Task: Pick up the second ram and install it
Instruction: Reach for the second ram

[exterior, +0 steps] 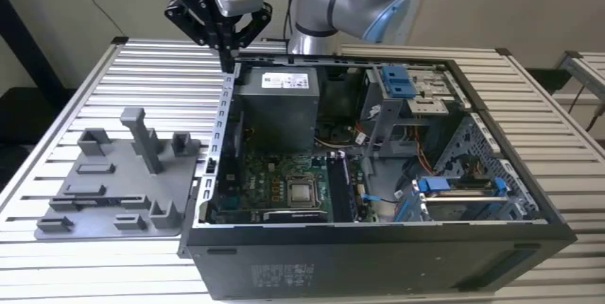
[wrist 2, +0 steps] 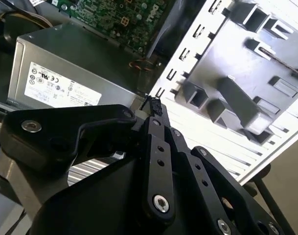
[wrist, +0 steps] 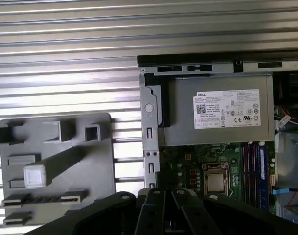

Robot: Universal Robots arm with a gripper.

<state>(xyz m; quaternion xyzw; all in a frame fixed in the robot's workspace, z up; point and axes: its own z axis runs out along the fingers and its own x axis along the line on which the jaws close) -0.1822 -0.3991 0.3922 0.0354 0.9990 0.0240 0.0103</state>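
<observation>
The second ram [wrist: 41, 199] stands on edge in a slot of the grey holder tray [wrist: 102, 171]. In the exterior view its long axis [exterior: 93, 200] runs from the view's left to its right, one end toward the computer case [exterior: 219, 141]. Bare ribbed surface [exterior: 161, 84] lies open around the tray, and nothing stands over the stick. The tool [exterior: 227, 59] hangs well apart from it, above the case's far corner beside the power supply [exterior: 279, 98]. The second wrist view shows the tool's fingers [wrist 2: 153, 110] drawn together with nothing between them. The first wrist view shows the motherboard [wrist: 207, 171] from above.
</observation>
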